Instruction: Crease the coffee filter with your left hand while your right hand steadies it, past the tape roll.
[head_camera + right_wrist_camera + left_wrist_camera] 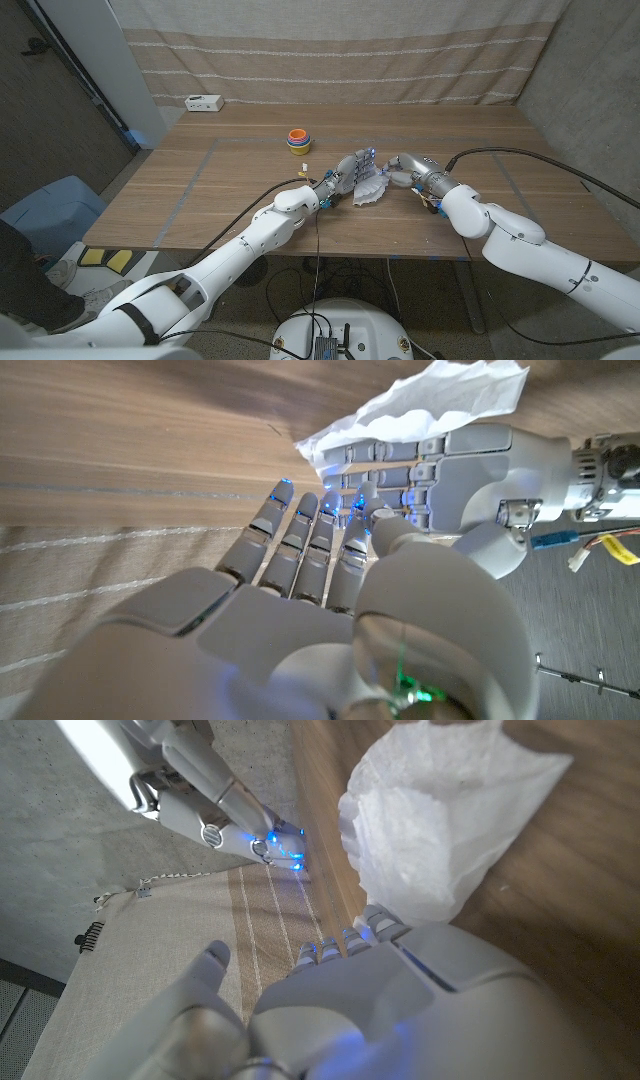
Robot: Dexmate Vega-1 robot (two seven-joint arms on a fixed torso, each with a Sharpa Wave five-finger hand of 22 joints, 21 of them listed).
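The white crumpled coffee filter [370, 188] is held up off the wooden table [240, 200] between my two hands. My left hand [345, 176] reaches in from its left side. Its fingers [385, 480] lie side by side along the filter's [420, 405] edge, with the thumb held away from the paper. The filter [440, 820] rises just beyond my left hand [400, 1010]. My right hand [405, 168] is on the other side, fingers [300, 535] stretched out, tips close to the paper and to the left fingers. I cannot tell whether they touch the paper.
A small round orange, yellow and blue stack [298, 141] stands on the table behind and left of the hands. A white box [203, 102] sits at the back left corner. A striped cloth [330, 50] hangs behind the table.
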